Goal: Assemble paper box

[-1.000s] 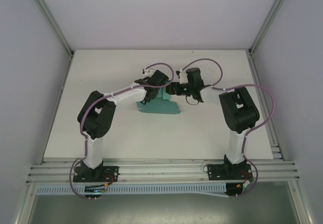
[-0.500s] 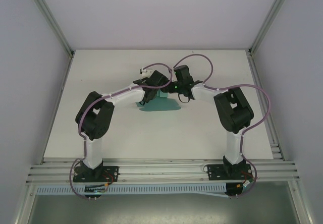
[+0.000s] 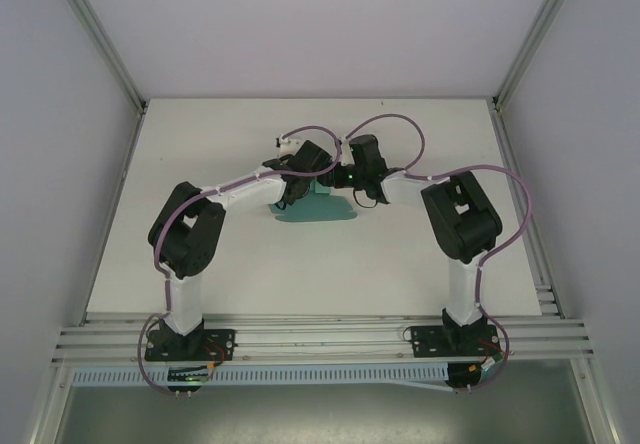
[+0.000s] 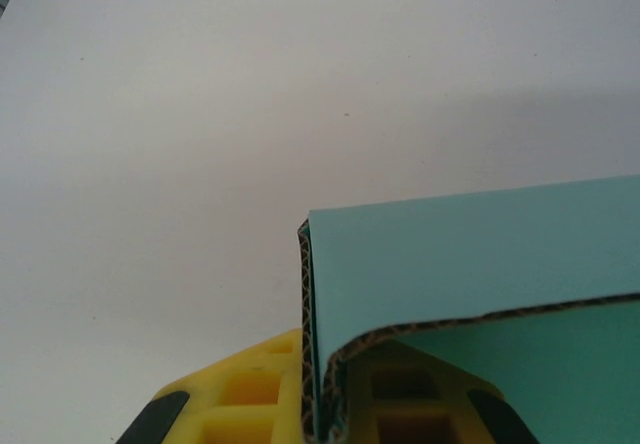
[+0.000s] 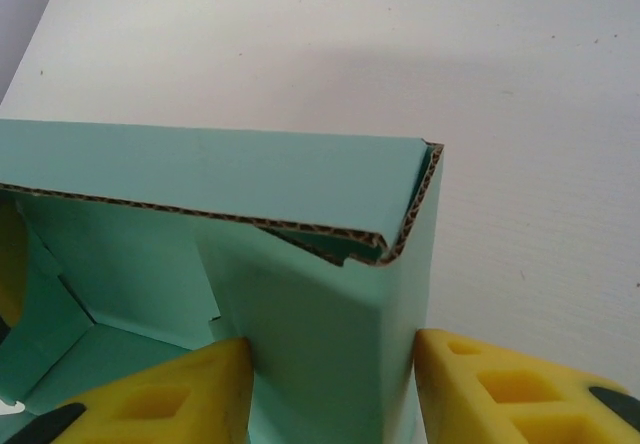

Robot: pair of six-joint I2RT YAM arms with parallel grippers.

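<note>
I see the paper box (image 3: 318,210) in the middle of the white table (image 3: 200,164), a bit toward the far side, with both arms meeting over it. It is made of thin blue-green card. Where the card is cut I can see a brown wavy edge, like a tiny sandwich. From above, a flat part with round ends lies on the table on the near side. In the right wrist view the paper box (image 5: 300,344) is partly folded up. Its walls stand up, one wall is bent over at the top, and the inside is open. The left gripper (image 3: 298,186) is almost fully closed. In its own view the left gripper (image 4: 320,409) pinches a folded wall of the paper box (image 4: 470,254) between its yellow fingers (image 4: 240,399). The right gripper (image 3: 337,177) is about half open. Its yellow fingers (image 5: 170,394) sit on both sides of the box's corner, right up against the card. I cannot tell if the right gripper (image 5: 330,384) is squeezing it.
</note>
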